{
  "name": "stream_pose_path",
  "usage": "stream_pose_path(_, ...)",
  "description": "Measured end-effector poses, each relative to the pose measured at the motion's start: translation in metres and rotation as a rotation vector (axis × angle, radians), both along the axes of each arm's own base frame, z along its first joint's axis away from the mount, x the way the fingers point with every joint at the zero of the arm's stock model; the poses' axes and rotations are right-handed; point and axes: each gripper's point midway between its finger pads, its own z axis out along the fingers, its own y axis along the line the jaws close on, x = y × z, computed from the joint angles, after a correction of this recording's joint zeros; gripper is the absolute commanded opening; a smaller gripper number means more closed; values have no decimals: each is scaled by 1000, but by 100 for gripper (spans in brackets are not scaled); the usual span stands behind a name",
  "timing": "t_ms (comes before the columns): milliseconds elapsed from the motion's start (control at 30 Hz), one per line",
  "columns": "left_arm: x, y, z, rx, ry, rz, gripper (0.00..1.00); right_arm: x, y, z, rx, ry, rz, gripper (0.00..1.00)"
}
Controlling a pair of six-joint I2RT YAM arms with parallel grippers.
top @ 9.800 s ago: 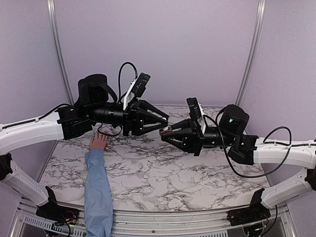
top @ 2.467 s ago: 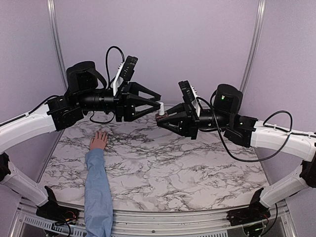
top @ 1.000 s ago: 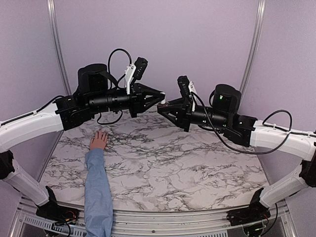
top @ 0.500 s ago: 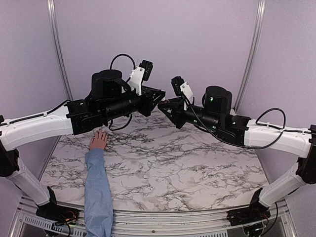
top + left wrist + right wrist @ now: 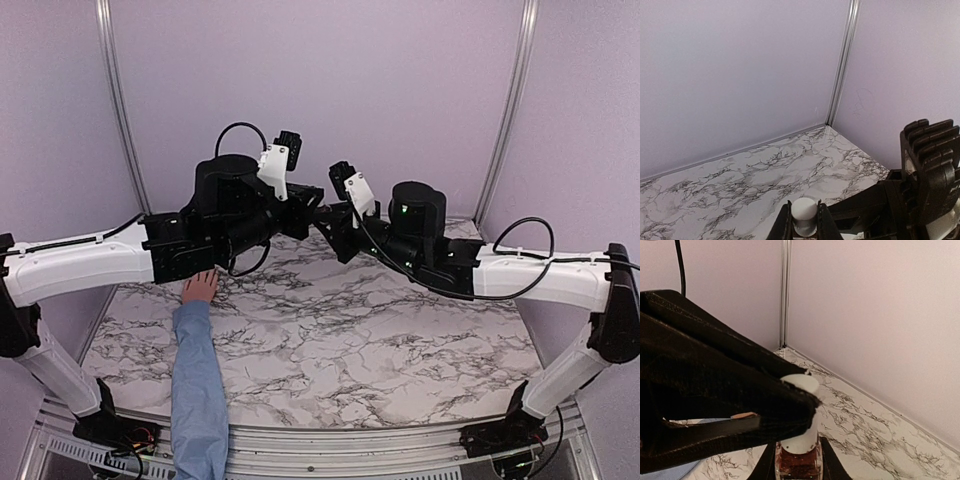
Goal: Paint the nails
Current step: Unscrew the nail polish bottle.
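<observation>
Both arms meet in the upper middle of the top view, tip to tip above the marble table (image 5: pixel 400 350). The left gripper (image 5: pixel 804 222) has its jaws clamped on the white cap (image 5: pixel 804 208) of a small dark bottle (image 5: pixel 797 463). The right gripper (image 5: pixel 797 471) has its jaws closed on the bottle's glass body, at the bottom edge of its wrist view. The bottle stands upright there, cap uppermost.

The human hand (image 5: pixel 200 289) lies flat on the table at centre left of the top view, its light blue sleeve (image 5: pixel 198 385) running down to the bottom edge. The fingertips sit just beneath the left arm. The nails (image 5: pixel 206 273) are too small to make out; they appear unpainted, though I cannot be sure.
</observation>
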Motion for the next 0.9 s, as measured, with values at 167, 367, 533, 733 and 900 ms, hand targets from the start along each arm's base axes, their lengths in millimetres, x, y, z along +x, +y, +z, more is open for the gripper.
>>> stream_pose_path(167, 5, 3, -4, -1, 3, 61, 0, 6, 2, -3, -20, -15, -31, 0)
stream_pose_path(367, 7, 3, -7, -8, 12, 100, 0, 8, 1, -7, -37, -15, -44, 0)
stream_pose_path(533, 6, 4, -8, -13, 16, 111, 12, 7, 2, -7, -39, -14, -43, 0)
stream_pose_path(733, 5, 5, -11, 36, 1, 100, 40, 4, -1, -4, -31, -18, -39, 0)
stream_pose_path(900, 1, 18, 1, 50, -24, 77, 59, -5, -5, 1, -17, -27, -11, 0)
